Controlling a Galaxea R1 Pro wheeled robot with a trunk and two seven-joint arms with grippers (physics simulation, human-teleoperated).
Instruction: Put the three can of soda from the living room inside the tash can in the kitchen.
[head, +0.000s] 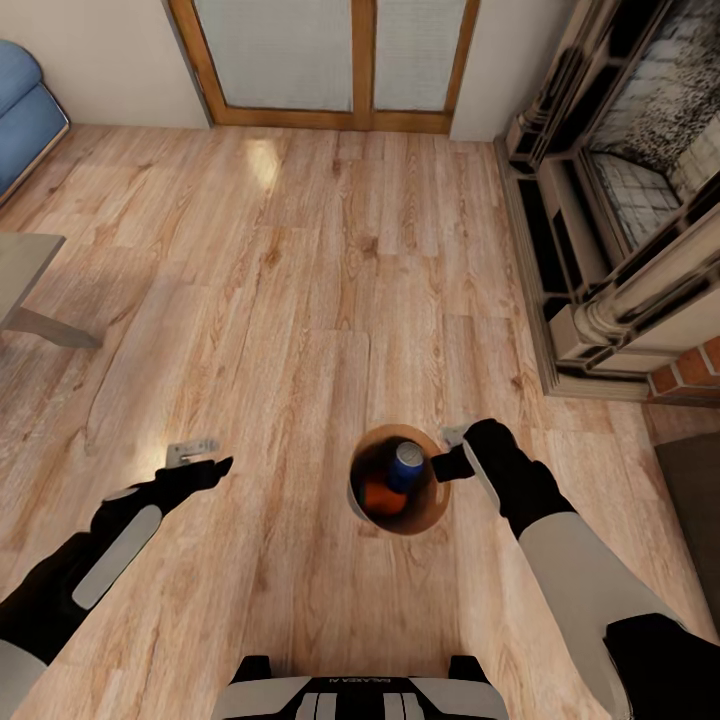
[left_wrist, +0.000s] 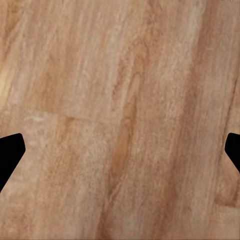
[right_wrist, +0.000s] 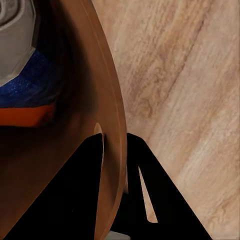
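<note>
- Clearly the right pincer (head: 452, 462) is closed on the rim of the trash can (head: 425, 515), one finger inside the wall and one outside in the right wrist view, which reads as a carrying grip so the bin travels with the robot
- Just beside that pincer, inside the bin, a dark blue soda can (head: 405, 466) leans with its silvery top up, and an orange soda can (head: 380, 495) lies lower against it; a third can I cannot make out in the shadowed copper-brown interior
- Pinching the wall near the oval handle hole (right_wrist: 98, 129) probably keeps the bin upright enough that the cans stay in
- Off to the other side, the left pincer (head: 195, 458) is spread wide and holds nothing, well apart from the bin, with bare planks between its fingertips (left_wrist: 11, 152)
- Below both pincers runs a light wood plank floor (head: 300, 280); ahead stand wood-framed doors (head: 325, 60), with an ornate fireplace (head: 620, 200) beyond the right pincer and a blue sofa (head: 25, 110) and a low desk (head: 25, 270) beyond the left one, so this looks like the living room, the kitchen not yet reached
</note>
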